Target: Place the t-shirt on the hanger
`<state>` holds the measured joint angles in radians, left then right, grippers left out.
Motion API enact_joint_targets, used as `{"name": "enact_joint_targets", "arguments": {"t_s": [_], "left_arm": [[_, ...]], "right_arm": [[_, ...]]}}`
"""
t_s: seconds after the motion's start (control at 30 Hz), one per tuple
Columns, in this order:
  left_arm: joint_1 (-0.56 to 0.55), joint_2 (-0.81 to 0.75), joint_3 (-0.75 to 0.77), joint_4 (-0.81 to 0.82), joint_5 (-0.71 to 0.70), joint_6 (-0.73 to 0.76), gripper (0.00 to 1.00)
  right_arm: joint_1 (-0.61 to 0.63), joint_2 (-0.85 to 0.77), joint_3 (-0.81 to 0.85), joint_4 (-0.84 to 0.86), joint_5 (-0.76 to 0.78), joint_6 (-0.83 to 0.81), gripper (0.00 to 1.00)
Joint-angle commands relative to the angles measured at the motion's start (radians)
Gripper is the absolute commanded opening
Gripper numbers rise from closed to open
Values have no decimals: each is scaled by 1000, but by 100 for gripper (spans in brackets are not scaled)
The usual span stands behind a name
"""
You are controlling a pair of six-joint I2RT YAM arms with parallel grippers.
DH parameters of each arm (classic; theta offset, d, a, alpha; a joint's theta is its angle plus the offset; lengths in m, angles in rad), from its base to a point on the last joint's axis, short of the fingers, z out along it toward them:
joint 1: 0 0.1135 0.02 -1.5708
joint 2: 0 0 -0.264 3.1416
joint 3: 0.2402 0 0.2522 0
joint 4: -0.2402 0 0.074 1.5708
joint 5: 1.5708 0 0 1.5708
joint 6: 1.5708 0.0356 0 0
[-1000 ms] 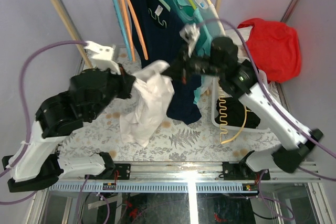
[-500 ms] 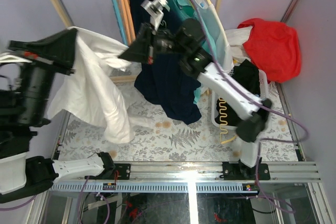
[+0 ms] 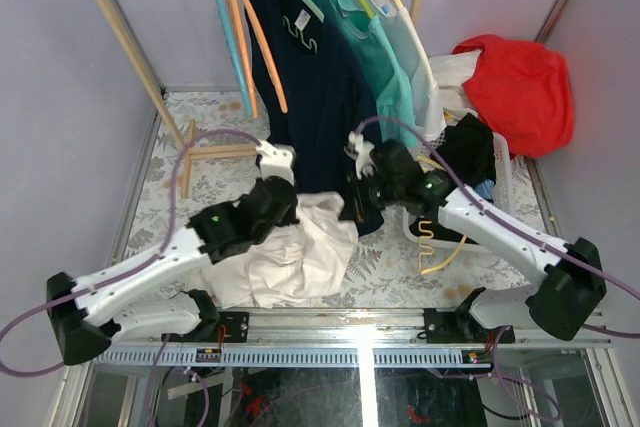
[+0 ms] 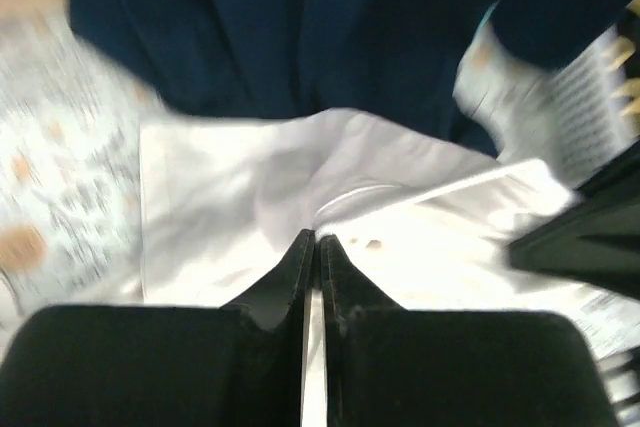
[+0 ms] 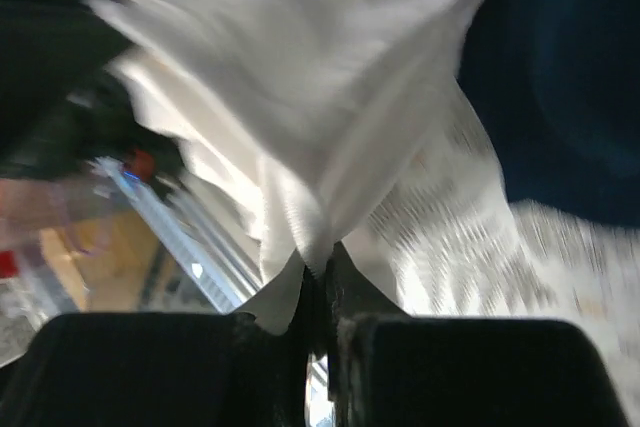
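1. The white t-shirt (image 3: 300,257) hangs crumpled from both grippers over the patterned table (image 3: 200,147), lower centre of the overhead frame, just below the hem of a navy shirt (image 3: 320,97) hanging from the wooden rack (image 3: 130,37)
2. The left gripper (image 3: 296,209) sits at the upper left edge of the t-shirt. In the left wrist view the left gripper (image 4: 312,237) has its fingers pressed together with only a sliver between them, and a fold of the t-shirt (image 4: 350,217) is pinched at the tips
3. The right gripper (image 3: 350,211) is at the upper right edge of the t-shirt, against the navy hem. In the right wrist view the right gripper (image 5: 318,269) is closed tight, with the t-shirt (image 5: 300,97) rising out of the tips as a taut fan of cloth
4. Both wrist views are blurred. The navy shirt fills the top of the left view (image 4: 300,27) and the right side of the right view (image 5: 560,77)
5. The pale yellow hanger (image 3: 452,255) is at lower right of centre beside the white basket (image 3: 505,182), partly under the right arm, well apart from the t-shirt. Whether it rests in the basket or against it I cannot tell
6. A red cloth (image 3: 520,77) lies at upper right
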<state>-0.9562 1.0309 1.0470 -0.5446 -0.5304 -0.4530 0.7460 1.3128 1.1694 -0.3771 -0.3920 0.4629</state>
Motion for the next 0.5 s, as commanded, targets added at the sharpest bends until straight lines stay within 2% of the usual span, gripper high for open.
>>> {"name": "enact_joint_targets", "arguments": {"t_s": [0.0,0.13,0.23,0.37,0.47], "left_arm": [[6,-15,-138,94,103,-197,0],[8,-45,-124,59,39,-176,0],[7,-84,-44,-27,-10,-145,0],[8,-128,45,-109,2,-127,0],[8,-119,44,-110,68,-128,1]], "right_arm": [[-9,-37,-114,-111,120,-21,0],[-30,-27,-100,-154,202,-47,0],[-34,-12,-57,-205,351,-62,0],[-34,-14,-19,-245,567,-67,0],[-34,-56,-2,-202,609,-61,0]]}}
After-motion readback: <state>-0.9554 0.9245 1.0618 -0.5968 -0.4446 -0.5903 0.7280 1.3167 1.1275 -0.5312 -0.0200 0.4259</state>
